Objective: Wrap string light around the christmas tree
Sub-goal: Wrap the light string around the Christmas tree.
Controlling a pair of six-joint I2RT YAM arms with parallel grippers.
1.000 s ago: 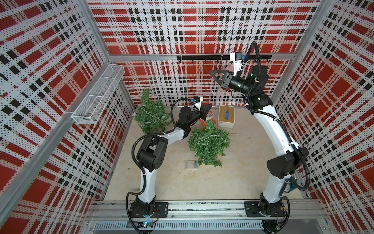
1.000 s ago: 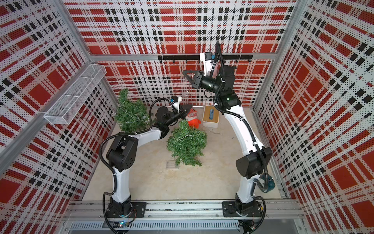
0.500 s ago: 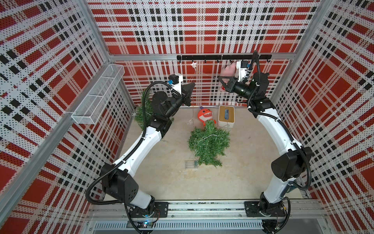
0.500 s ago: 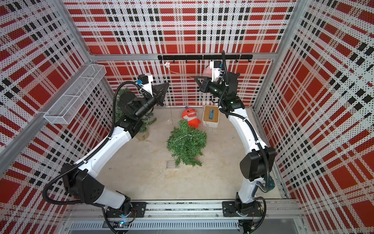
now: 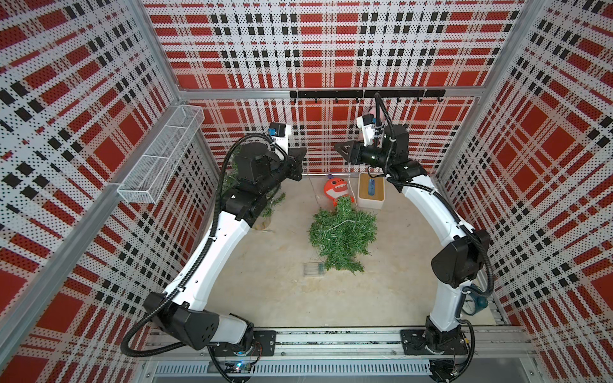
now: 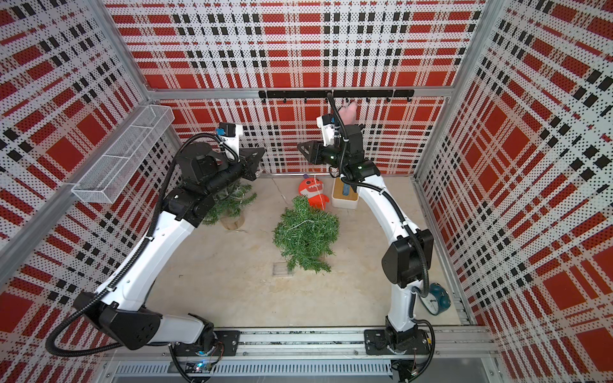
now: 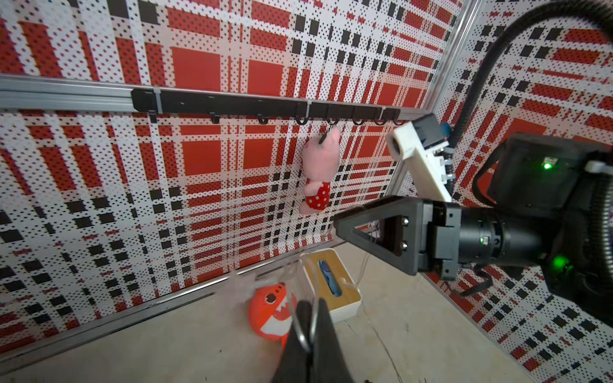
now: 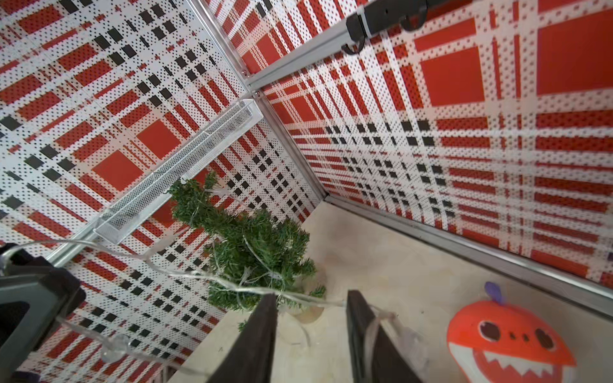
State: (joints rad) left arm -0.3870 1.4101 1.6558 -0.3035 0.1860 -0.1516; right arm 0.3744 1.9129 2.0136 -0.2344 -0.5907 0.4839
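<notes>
readable text: none in any view | labels, brands, numbers, signs: none legible on walls, arms or the things on the worktop | clock (image 6: pixel 435 302) by the right arm's base: dial marks too small to read
</notes>
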